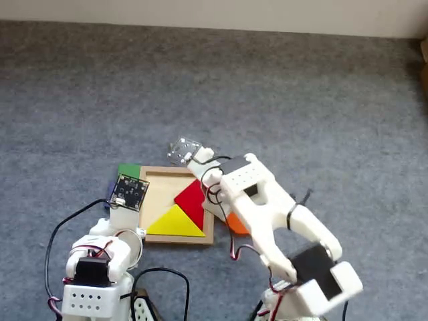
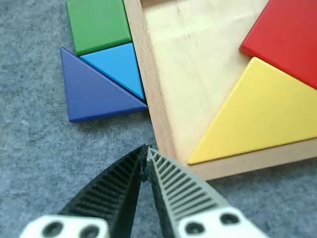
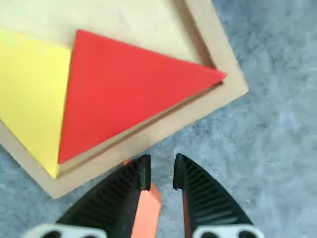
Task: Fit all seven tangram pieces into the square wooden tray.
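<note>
Red triangle point(image 3: 124, 94): long edge hugs the tray point(image 3: 233, 84) wall beside the parted right end effector point(image 3: 161, 166); left end effector point(image 2: 145, 153) closed, empty.

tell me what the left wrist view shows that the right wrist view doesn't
Left wrist, not right wrist: a green square, a light blue triangle and a dark blue triangle beside the wooden tray, plus the shut left gripper. Right wrist, not left wrist: an orange piece under the open right gripper. Both: that tray, with the red triangle and yellow triangle in it.
</note>
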